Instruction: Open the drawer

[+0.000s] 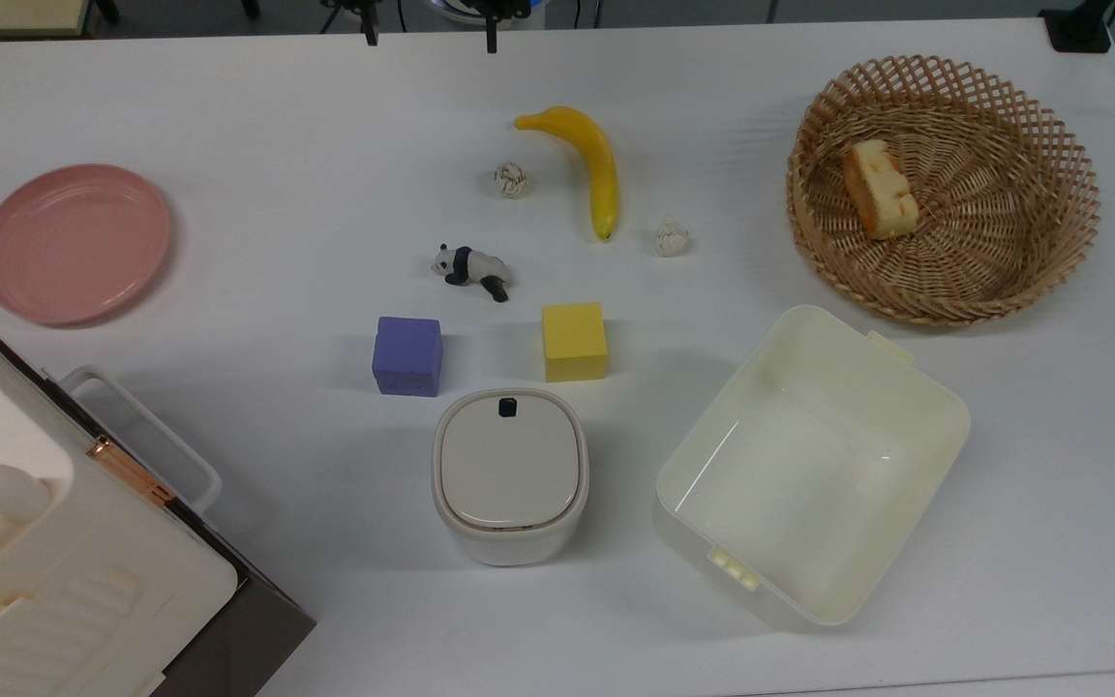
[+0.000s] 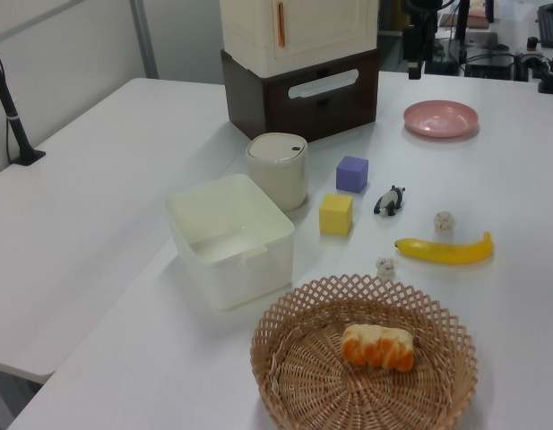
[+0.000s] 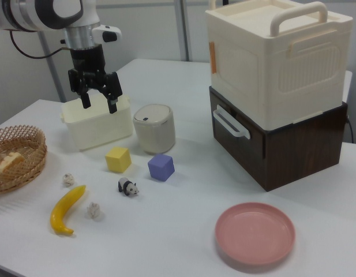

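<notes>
Wicker basket: round, woven, tan [image 1: 945,189]; holds one orange-yellow sponge cake piece [image 1: 878,189].
Cream tub: rectangular cream plastic tub [image 1: 809,465], nothing inside; beside the basket.
White bin: small rounded white bin [image 1: 509,474], lid shut, between tub and cabinet.
Pink plate: round, bare [image 1: 74,242].
Drawer: dark brown wooden drawer front [image 3: 255,151] with white loop handle [image 3: 230,123], pushed in flush under the cream cabinet box [image 3: 276,60]; at the top view's lower left corner.
Gripper: black two-finger gripper [image 3: 98,104], raised above the table in front of the cream tub in the right view, pointing down, well apart from the drawer.
Fingers: black fingers [image 3: 113,104] spread fully, holding and touching nothing.
Between gripper and drawer: bare table. Near white bin: purple cube [image 3: 161,167], yellow cube [image 3: 118,159].
Elsewhere on white table [image 1: 277,116]: toy panda [image 1: 470,267], yellow banana [image 1: 588,160], two small crumpled paper balls [image 1: 511,179] [image 1: 671,237].
</notes>
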You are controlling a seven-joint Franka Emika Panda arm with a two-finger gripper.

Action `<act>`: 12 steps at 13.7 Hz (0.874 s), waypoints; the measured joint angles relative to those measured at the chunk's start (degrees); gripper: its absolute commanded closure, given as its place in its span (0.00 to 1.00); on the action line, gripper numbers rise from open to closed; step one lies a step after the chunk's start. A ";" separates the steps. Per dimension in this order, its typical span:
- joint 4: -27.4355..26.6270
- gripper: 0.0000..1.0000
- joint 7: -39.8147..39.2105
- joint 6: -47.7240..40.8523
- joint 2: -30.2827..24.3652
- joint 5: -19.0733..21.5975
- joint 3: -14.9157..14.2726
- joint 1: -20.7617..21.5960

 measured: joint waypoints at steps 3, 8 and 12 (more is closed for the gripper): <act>0.04 0.00 0.00 -0.17 -0.12 -0.01 -0.45 -0.28; 0.11 0.00 0.00 -0.24 -0.24 -0.01 -0.53 -0.64; 0.12 0.00 0.00 -0.24 -0.24 -0.01 -0.53 -0.64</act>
